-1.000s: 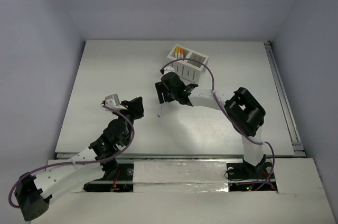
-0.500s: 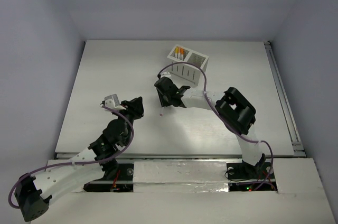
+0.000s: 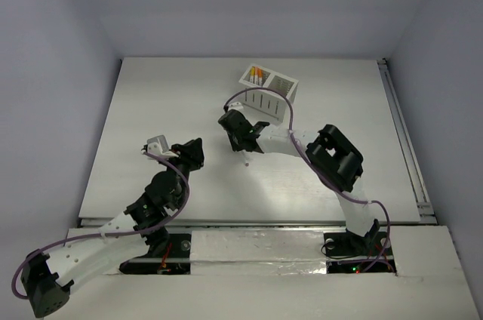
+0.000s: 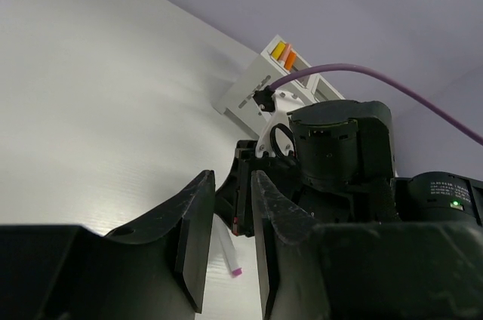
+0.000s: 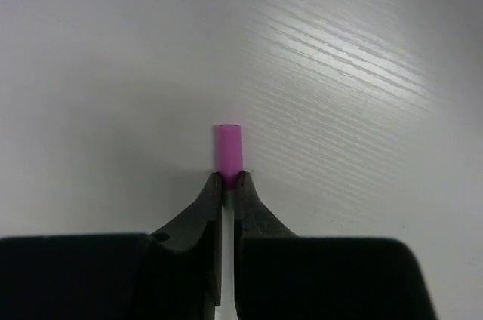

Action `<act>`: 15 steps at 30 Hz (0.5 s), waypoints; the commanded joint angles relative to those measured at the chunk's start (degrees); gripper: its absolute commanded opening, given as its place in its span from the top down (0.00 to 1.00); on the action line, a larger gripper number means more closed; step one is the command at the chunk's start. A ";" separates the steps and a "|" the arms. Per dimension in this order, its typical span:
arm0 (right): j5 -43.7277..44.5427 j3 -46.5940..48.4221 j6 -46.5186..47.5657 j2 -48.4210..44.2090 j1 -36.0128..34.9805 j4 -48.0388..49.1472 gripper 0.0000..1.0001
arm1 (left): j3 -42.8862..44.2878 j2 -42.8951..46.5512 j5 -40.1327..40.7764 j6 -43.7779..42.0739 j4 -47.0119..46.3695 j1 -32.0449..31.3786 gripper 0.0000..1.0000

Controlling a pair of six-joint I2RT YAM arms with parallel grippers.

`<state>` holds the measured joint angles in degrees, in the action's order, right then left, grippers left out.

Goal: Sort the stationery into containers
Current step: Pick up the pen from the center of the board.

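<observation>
"Right wrist view, entry one: what is the right gripper doing?"

"Pinching a pink-capped pen just behind its cap, jaws pressed almost together on the white barrel. The barrel is running back between the fingers, probably so the pen can be tipped upright later. The cap end is sitting low over the counter; whether it is touching, I cannot tell."

"Entry two: where is the container?"

"White two-compartment box, standing just beyond that gripper, toward the far edge. Yellow- and orange-capped pens are standing in its left compartment. What the other compartment is holding is not clear."

"Entry three: is anything getting in the way?"

"Left gripper is hovering near the pick, fingers narrowly spread and holding nothing. Purple cable is arching over the right wrist, crossing in front of the box. It may need minding on the lift. Nothing else is lying between pen and box."
</observation>
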<state>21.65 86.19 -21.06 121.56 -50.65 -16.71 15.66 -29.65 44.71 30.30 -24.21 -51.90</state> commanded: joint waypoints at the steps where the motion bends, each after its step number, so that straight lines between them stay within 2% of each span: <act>1: 1.20 -0.50 0.49 1.32 -0.50 -2.80 0.99 | -0.02 0.82 0.99 -0.60 -1.28 0.31 0.77; 5: 2.00 -0.41 1.02 -3.07 0.28 0.17 1.00 | 0.16 0.38 0.73 -0.51 -1.63 0.31 0.76; 10: -2.13 0.03 0.75 -11.24 2.67 7.03 1.00 | 0.16 -0.41 0.82 -0.60 -1.72 0.31 0.75; 15: -1.00 3.79 2.42 -14.24 8.97 16.96 1.00 | 0.07 -0.85 0.29 -0.51 -1.72 0.31 0.73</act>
<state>19.70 85.71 -20.08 110.65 -45.93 -10.70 15.66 -30.37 44.88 30.30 -24.16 -51.90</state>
